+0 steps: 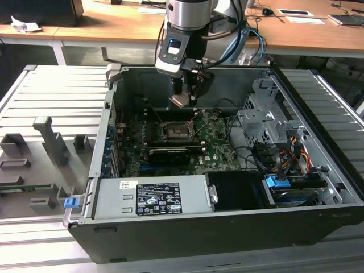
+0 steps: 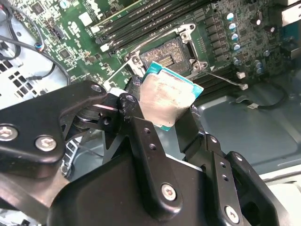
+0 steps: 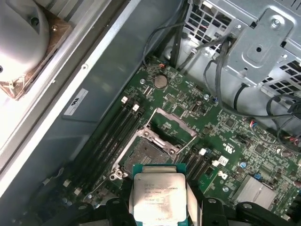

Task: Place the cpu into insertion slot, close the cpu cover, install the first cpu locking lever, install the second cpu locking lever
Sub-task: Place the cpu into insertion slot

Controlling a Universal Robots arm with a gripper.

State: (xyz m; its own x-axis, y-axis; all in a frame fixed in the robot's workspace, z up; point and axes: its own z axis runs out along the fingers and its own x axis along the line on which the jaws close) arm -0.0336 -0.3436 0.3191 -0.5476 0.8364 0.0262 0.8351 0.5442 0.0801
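Note:
My gripper hangs inside the open computer case, shut on the cpu. The cpu is a flat square chip with a dull silver top and a teal edge, clamped between the black fingers in both wrist views. It hovers tilted a short way above the insertion slot, a square black socket on the green motherboard, bare in both wrist views. The cpu cover, a grey metal frame, stands swung open at the socket's right side. A thin wire locking lever sticks out free beside the socket.
Long memory slots run beside the socket. A black expansion card lies in front of it, then the power supply. A metal drive cage with cables stands on the exterior view's right. Grey fixtures sit outside the case.

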